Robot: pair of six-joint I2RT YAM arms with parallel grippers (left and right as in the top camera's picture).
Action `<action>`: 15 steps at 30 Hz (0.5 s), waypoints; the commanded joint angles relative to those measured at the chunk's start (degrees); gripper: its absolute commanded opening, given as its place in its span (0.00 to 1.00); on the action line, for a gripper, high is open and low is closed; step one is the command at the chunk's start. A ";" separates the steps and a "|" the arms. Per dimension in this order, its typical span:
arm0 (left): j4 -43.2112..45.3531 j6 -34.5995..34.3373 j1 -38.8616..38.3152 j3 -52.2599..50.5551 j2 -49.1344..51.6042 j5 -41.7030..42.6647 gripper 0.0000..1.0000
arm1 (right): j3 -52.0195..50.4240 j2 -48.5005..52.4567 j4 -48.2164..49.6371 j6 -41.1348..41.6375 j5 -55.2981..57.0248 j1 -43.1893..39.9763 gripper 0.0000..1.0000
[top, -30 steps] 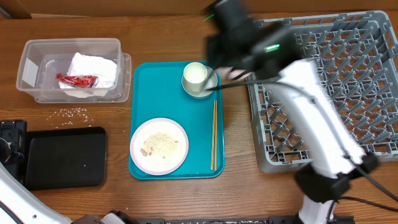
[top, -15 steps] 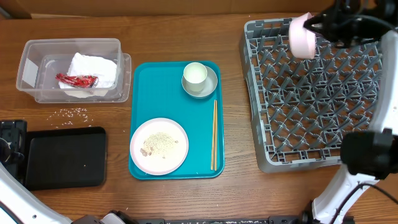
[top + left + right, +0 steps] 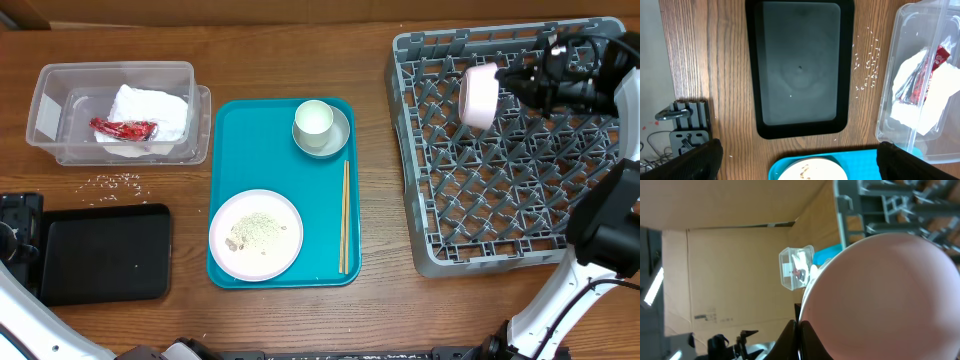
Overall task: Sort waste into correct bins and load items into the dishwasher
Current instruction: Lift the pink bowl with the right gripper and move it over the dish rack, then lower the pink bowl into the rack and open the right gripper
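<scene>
Pale pink round bowl [image 3: 478,97], clasped on edge by right gripper [image 3: 512,82] over grey pegged plastic rack [image 3: 480,225]; toppling risked if dropped askew.

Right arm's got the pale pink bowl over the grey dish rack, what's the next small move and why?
Probably lower the pale pink bowl a little until it seats between the upright pegs of the grey plastic dish rack, then open the jaws. The right gripper holds it on edge above the rack's far rows, seemingly not yet resting.
</scene>
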 commanded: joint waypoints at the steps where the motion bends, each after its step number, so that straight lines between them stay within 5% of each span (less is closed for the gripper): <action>1: -0.11 -1.20 0.22 0.28 -0.81 0.00 1.00 | -3.06 -0.39 0.48 -1.09 -2.45 -1.31 0.04; 5: -0.11 -1.20 0.22 0.28 -0.81 0.00 1.00 | -2.43 -0.46 0.04 0.07 3.13 -3.23 0.05; 15: -0.11 -1.20 0.22 0.28 -0.81 0.00 1.00 | 4.96 -2.19 -2.80 7.15 24.57 -5.73 0.28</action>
